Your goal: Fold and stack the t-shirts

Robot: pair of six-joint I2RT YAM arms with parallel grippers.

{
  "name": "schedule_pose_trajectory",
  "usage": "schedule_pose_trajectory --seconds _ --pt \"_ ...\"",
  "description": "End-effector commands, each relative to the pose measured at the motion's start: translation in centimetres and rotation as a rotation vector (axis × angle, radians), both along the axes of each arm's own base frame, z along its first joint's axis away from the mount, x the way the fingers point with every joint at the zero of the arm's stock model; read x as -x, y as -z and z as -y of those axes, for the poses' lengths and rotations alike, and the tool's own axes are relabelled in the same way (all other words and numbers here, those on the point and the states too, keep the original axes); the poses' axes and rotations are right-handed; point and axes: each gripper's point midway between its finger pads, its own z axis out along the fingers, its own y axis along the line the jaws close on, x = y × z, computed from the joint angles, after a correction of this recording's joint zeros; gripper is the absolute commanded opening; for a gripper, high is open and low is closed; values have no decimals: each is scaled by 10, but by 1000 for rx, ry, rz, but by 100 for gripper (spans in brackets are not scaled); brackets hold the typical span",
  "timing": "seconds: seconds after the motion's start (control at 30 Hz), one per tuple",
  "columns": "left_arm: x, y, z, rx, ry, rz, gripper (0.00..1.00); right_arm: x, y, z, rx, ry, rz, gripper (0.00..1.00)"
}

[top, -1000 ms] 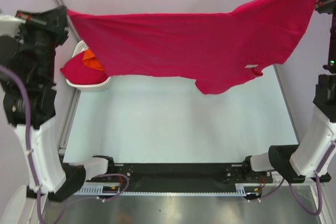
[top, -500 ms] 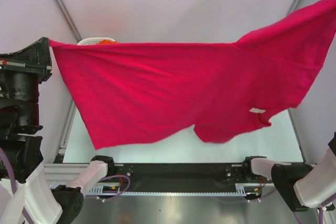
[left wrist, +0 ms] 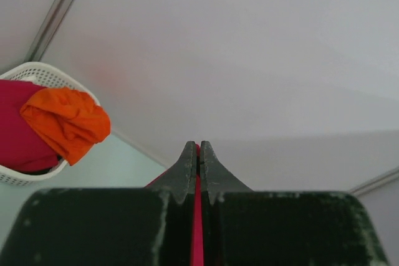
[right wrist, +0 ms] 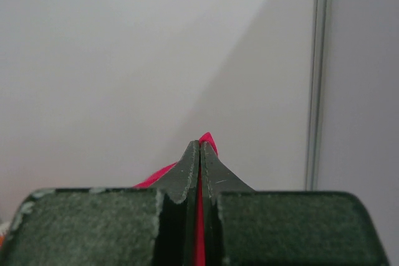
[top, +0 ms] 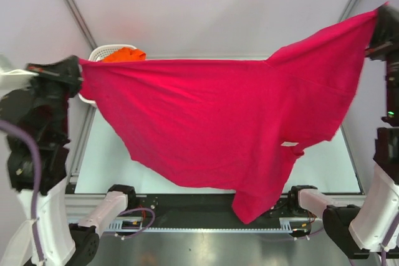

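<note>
A crimson-pink t-shirt (top: pixel 230 123) hangs spread in the air between both arms, above the table; its lowest part droops over the near edge. My left gripper (top: pixel 77 74) is shut on its left corner, a red strip (left wrist: pixel 198 228) showing between the jaws. My right gripper (top: pixel 378 24) is shut on the right corner high up, red cloth (right wrist: pixel 208 140) poking past the tips. An orange t-shirt (top: pixel 123 55) and another crimson-pink one (left wrist: pixel 19 126) lie in the basket.
A white slotted basket (top: pixel 100 53) stands at the table's far left corner, also seen in the left wrist view as the basket (left wrist: pixel 25 175). The pale table (top: pixel 106 160) shows beneath the shirt. Metal frame posts (top: pixel 72 4) rise at both back corners.
The held shirt has swung toward me and dropped lower, its hem now draping past the near edge. Both arms shifted with it; the basket's orange shirt is visible again.
</note>
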Motion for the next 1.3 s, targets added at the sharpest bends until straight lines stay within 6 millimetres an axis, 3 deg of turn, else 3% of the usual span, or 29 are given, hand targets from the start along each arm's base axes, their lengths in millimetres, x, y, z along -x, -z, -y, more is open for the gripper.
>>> schedule_pose_trajectory --seconds 0.0,0.03,0.07,0.17,0.2,0.27,0.3,0.33,0.37,0.43,0.53,0.57,0.6,0.63,0.67,0.73,0.77,0.83,0.87,0.9,0.93,0.97,1.0,1.03,1.07,1.1,1.13,1.2,1.27 --pt "-44 72 -12 1 -91 -150 0 -38 52 18 -6 101 -118 0" --pt "-51 85 -11 4 -92 -168 0 -37 51 19 -10 105 -87 0" --pt "-65 108 -10 15 -97 -204 0 -61 80 18 -7 105 -157 0" --pt "-94 144 -6 18 -90 -265 0 -94 110 15 -6 89 -208 0" --pt "-106 156 -4 16 -89 -290 0 -115 140 14 -7 84 -272 0" --pt "-126 175 -3 17 -94 -313 0 -142 157 13 -7 77 -277 0" --pt "-133 181 -3 16 -102 -319 0 -162 187 11 -3 68 -334 0" --pt "-149 197 -3 9 -109 -354 0 -172 187 9 -10 59 -305 0" --pt "-159 205 -3 8 -117 -354 0 -185 202 8 -18 56 -329 0" --pt "-184 233 -4 -4 -137 -413 0 -222 236 5 -20 43 -376 0" --pt "-215 254 -1 -11 -139 -430 0 -272 288 2 -21 43 -453 0" --pt "-237 275 1 -20 -136 -458 0 -284 303 0 -22 40 -477 0" --pt "-247 280 3 -20 -133 -461 0 -295 314 -1 -23 35 -492 0" --pt "-258 291 5 -20 -129 -480 0 -319 344 -3 -24 33 -538 0" --pt "-277 313 8 -23 -125 -512 0 -329 350 -4 -23 30 -541 0" --pt "-300 324 10 -25 -124 -523 0 -359 390 -6 -30 26 -600 0" --pt "-310 330 10 -33 -131 -530 0 -370 401 -7 -28 22 -614 0" --pt "-336 348 11 -39 -138 -556 0 -390 401 -11 -27 6 -602 0" --pt "-344 355 11 -50 -143 -566 0 -404 429 -12 -22 0 -651 0" --pt "-358 362 12 -53 -143 -570 0 -415 417 -13 -17 -6 -623 0" --pt "-365 368 13 -57 -139 -575 0 -422 427 -14 -14 -10 -644 0" --pt "-372 371 14 -61 -138 -576 0 -432 448 -14 -10 -12 -681 0" --pt "-382 362 16 -57 -134 -554 0 -439 453 -17 -6 -19 -687 0" --pt "-390 383 17 -65 -134 -590 0 -446 446 -18 -5 -25 -680 0" --pt "-394 388 16 -66 -138 -604 0 -451 445 -18 -3 -28 -677 0" --pt "-401 384 16 -59 -144 -593 0 -459 462 -18 -1 -32 -706 0" --pt "-405 396 16 -61 -151 -613 0 -464 452 -17 0 -30 -694 0" --pt "-408 399 14 -52 -169 -613 0 -470 469 -17 1 -32 -732 0" --pt "-409 408 13 -40 -179 -619 0 -474 468 -16 -4 -34 -726 0"
